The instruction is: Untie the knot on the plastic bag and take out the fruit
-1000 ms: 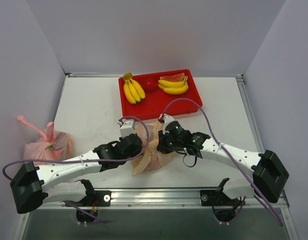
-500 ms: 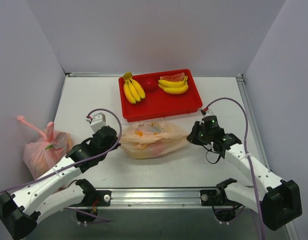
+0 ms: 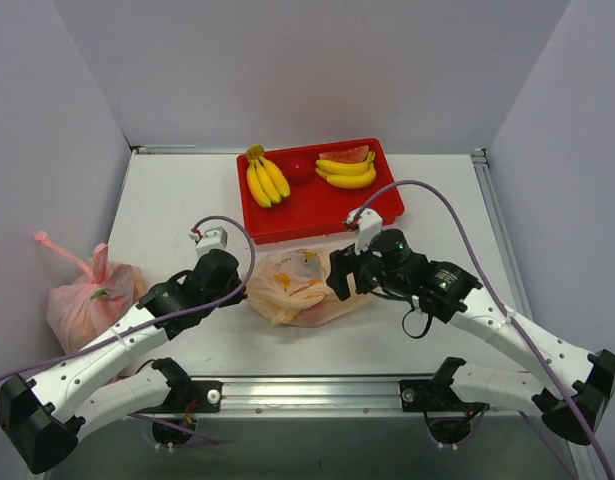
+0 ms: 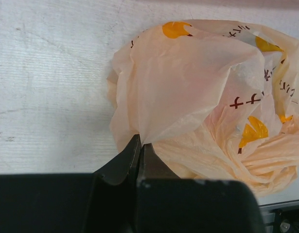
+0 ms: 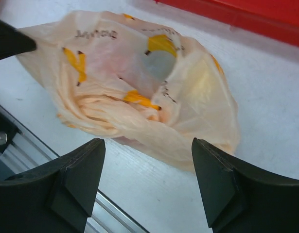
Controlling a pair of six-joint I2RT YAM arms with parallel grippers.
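The peach-orange plastic bag [image 3: 305, 285] lies crumpled on the table just in front of the red tray. My left gripper [image 3: 247, 288] is at its left edge, shut on a pinch of the film [image 4: 141, 141], and the bag [image 4: 198, 82] balloons beyond the fingertips. My right gripper [image 3: 337, 280] hovers at the bag's right side, open, with nothing between its fingers [image 5: 147, 143]. The bag [image 5: 139, 82] lies ahead of them. Twisted folds of film [image 5: 103, 104] run across it, and I cannot make out the knot. The film hides the fruit inside.
The red tray [image 3: 287, 218] behind the bag holds two banana bunches [image 3: 265, 180] [image 3: 347, 172], a watermelon slice [image 3: 345, 154] and a small red round fruit [image 3: 302, 170]. A knotted pink bag [image 3: 92, 295] sits at the far left. The table's metal front rail [image 3: 307, 390] runs close by.
The right gripper has opened, let go of the bag and swung left up against it. The bag, stretched between both grippers before, has slumped into a bunch. The left gripper keeps its hold.
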